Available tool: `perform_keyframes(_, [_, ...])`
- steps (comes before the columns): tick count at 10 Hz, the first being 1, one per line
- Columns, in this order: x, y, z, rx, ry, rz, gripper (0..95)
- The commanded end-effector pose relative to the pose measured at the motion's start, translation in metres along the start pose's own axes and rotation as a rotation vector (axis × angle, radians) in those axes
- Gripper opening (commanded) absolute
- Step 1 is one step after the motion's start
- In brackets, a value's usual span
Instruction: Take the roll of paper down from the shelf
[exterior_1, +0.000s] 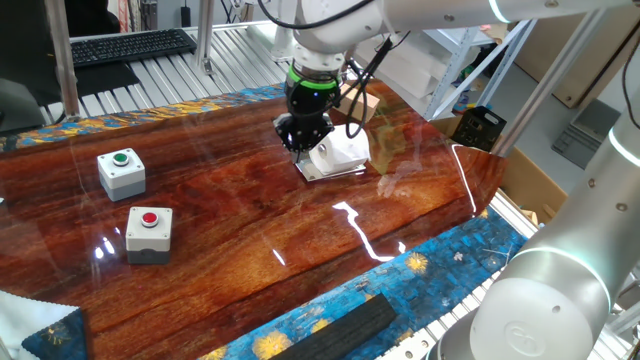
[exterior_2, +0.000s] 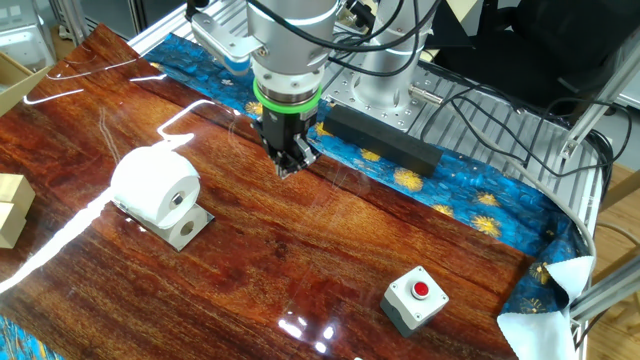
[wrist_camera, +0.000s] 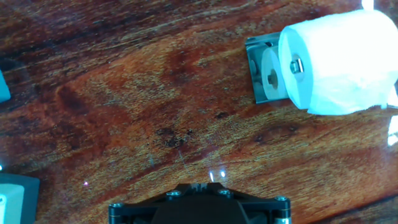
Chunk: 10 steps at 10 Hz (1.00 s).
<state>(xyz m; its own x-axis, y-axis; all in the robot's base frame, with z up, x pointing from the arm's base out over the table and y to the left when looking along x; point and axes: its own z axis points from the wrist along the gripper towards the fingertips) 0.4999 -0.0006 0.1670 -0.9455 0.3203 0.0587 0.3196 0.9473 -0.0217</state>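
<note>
The roll of paper (exterior_1: 340, 150) is a white cylinder that lies on its side on the shelf (exterior_1: 325, 172), a small silvery plate on the wooden table. It also shows in the other fixed view (exterior_2: 153, 184) on the plate (exterior_2: 192, 228), and at the top right of the hand view (wrist_camera: 339, 56) with the plate (wrist_camera: 256, 70) under it. My gripper (exterior_1: 303, 138) hangs well above the table beside the roll, apart from it (exterior_2: 290, 163). Its fingers look closed together and hold nothing. Only its black body (wrist_camera: 199, 208) shows in the hand view.
A white box with a green button (exterior_1: 121, 170) and one with a red button (exterior_1: 149, 232) stand at the left. The red one shows near the table's edge (exterior_2: 417, 298). A tan cube (exterior_2: 10, 205) and a black bar (exterior_2: 385, 137) are also in view.
</note>
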Motion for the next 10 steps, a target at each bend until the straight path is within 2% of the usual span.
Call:
perform_keyframes(1, [-0.004,-0.003,0.004,-0.013,0.035,0.21,0.0])
perform_keyframes(2, [-0.007,-0.007,0.007,-0.038,0.047,0.318,0.0])
perform_keyframes(4, [-0.014,-0.018,0.013,-0.106,0.083,0.52,0.0])
perform_keyframes(5, [-0.016,-0.022,0.015,-0.111,0.088,0.554,0.0])
perform_keyframes(8, [-0.021,-0.035,0.02,-0.115,0.083,0.748,0.0])
perform_keyframes(10, [-0.024,-0.043,0.023,-0.109,0.059,0.849,0.0])
